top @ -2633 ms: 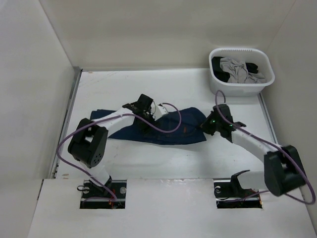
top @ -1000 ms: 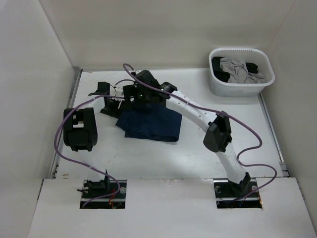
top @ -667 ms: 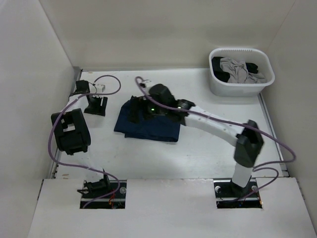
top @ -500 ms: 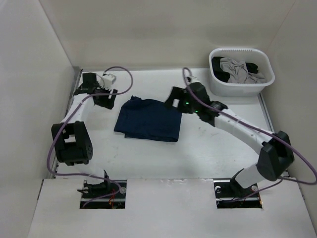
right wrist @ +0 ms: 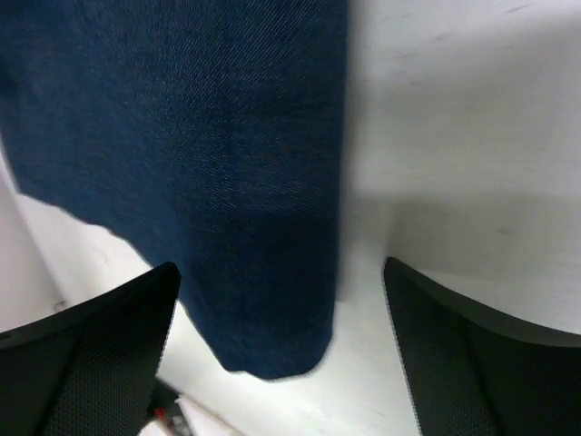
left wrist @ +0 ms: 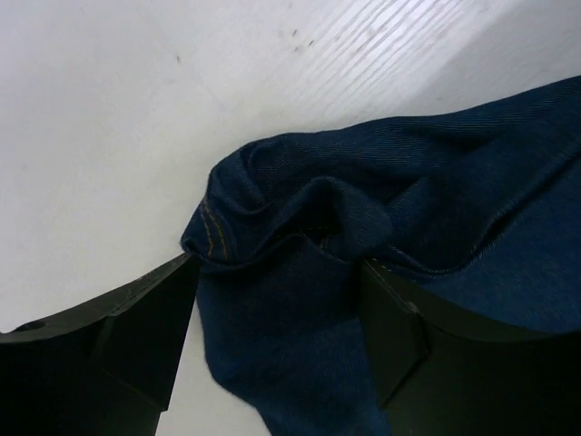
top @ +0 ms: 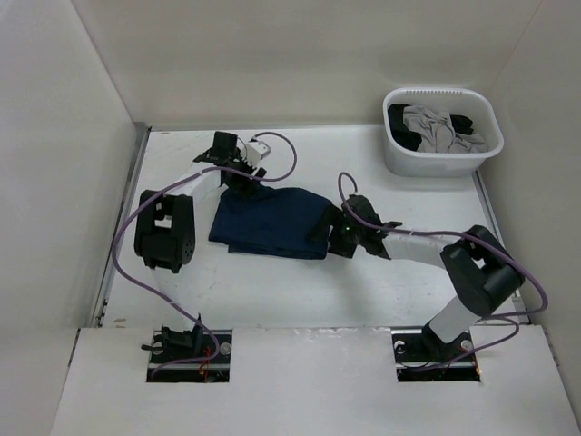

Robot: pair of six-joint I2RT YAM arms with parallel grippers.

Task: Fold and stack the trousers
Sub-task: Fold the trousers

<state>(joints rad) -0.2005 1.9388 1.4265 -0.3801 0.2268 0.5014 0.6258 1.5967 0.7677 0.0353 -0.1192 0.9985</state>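
The trousers (top: 272,220) are dark blue denim, folded into a rough rectangle in the middle of the white table. My left gripper (top: 238,173) is at their far left corner. In the left wrist view its open jaws (left wrist: 277,272) straddle a bunched, stitched corner of the denim (left wrist: 300,218), with a sliver of table showing beside the left finger (left wrist: 136,336). My right gripper (top: 329,234) is low at the trousers' right edge. In the right wrist view it (right wrist: 281,272) stands open around the folded edge of the denim (right wrist: 182,109), with bare table next to the right finger (right wrist: 472,363).
A white basket (top: 440,94) stands at the back right corner with a light grey garment (top: 431,127) and a black one (top: 463,123) inside. White walls close in the table on the left, back and right. Purple cables loop off both arms.
The long spread trousers are now a folded rectangle. The right arm swept from their far left side back to their right edge. The left arm came from the back left corner to their far left corner.
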